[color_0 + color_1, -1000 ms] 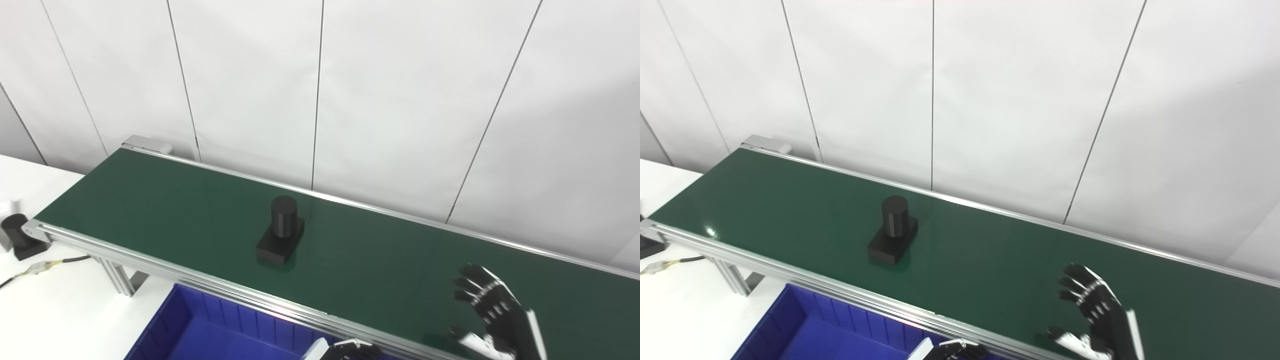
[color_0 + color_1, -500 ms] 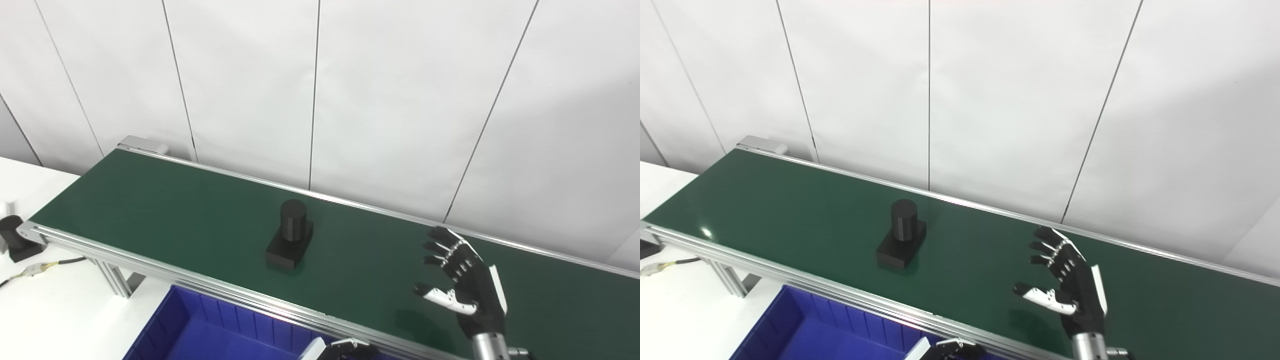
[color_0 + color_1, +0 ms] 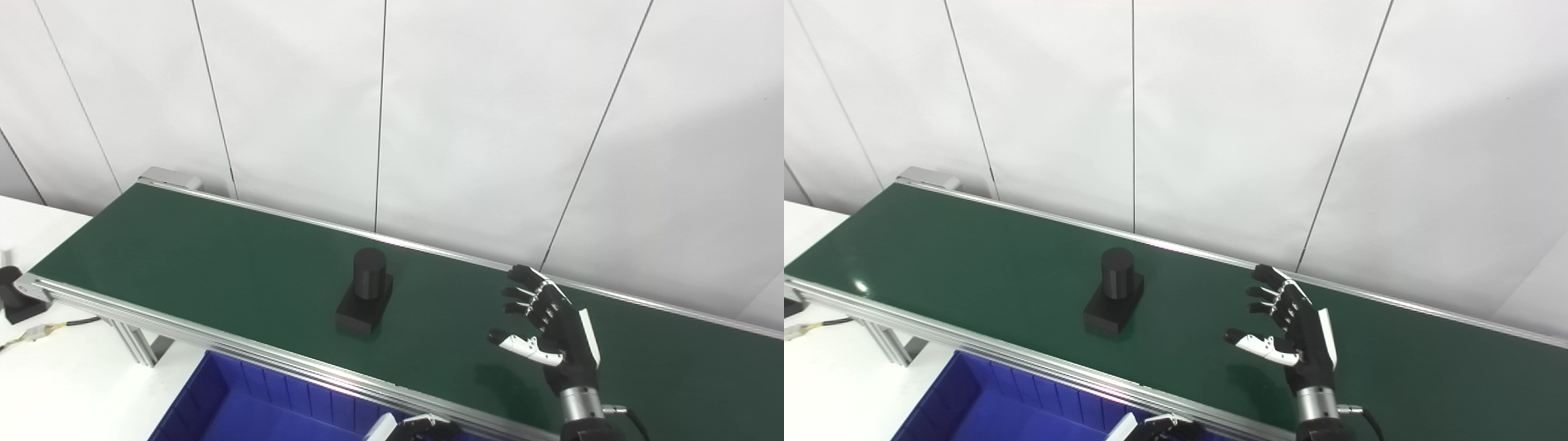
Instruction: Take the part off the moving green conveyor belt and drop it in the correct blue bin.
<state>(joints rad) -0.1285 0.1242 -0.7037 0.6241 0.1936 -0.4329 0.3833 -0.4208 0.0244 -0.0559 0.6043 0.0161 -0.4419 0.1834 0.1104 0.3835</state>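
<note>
- The green conveyor belt is stretching diagonally across the scene in front of white wall panels, with aluminium rails running along its edges.
- A blue bin is sitting just below the near rail, its ribbed inner wall showing (only a corner of it is in view).
- The black part, a short upright cylinder on a rectangular base, is standing on the belt roughly mid-width, well apart from both hands.
- The right hand is hovering over the belt to the right of the part, fingers spread wide and thumb held out, gripping nothing, palm turned toward the part.
- The left hand is barely peeking in at the bottom edge near the bin; whether it is open or closed I cannot tell.
- A second black piece is resting on the white table at far left, beside a cable.
- Judging the approach: the right hand is best kept wide open, lined up with the cylinder rather than the low base, closing only once the fingers are straddling it, since a glancing touch could topple or skew the part.
</note>
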